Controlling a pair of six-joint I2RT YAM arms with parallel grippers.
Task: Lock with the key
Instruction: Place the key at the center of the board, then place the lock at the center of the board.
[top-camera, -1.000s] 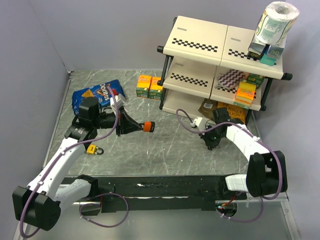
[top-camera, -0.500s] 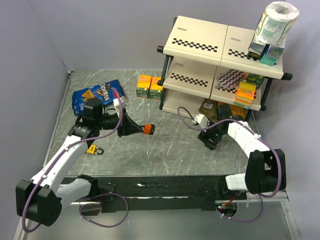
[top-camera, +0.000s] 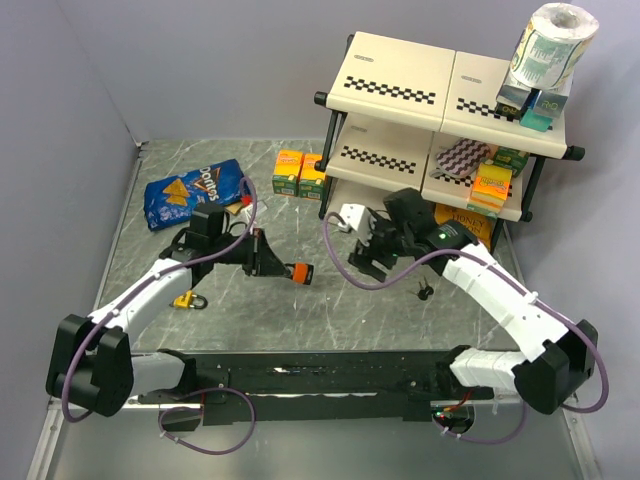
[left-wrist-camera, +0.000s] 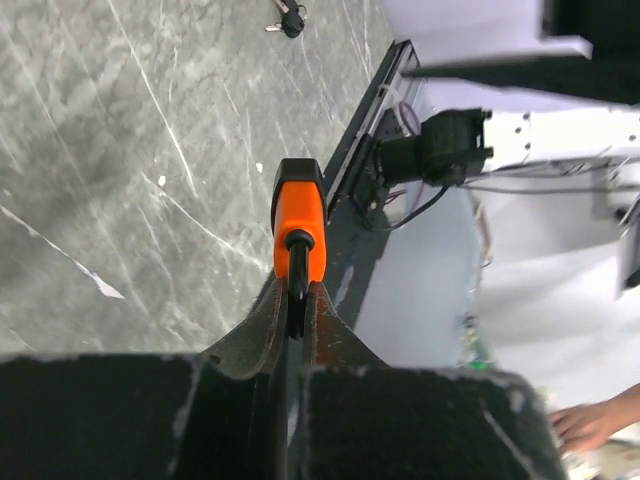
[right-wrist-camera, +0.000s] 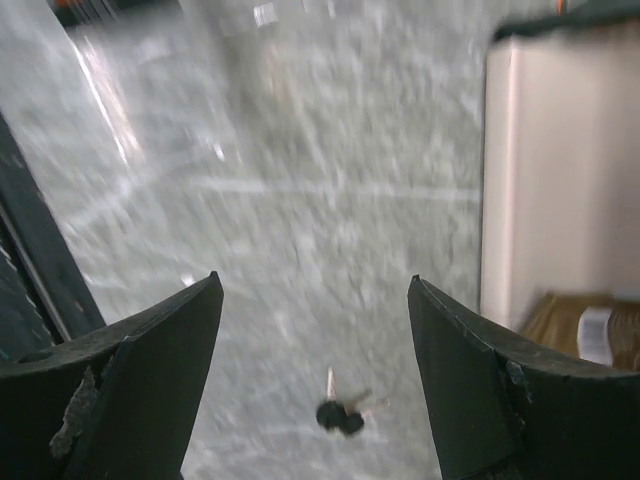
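left gripper: pinching orange padlock | right gripper: spread, empty | key: lying on table

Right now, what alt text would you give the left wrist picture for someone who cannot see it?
The left gripper, shut, holds an orange padlock out over a grey marbled table. A small set of keys lies on the table at the picture's top edge.
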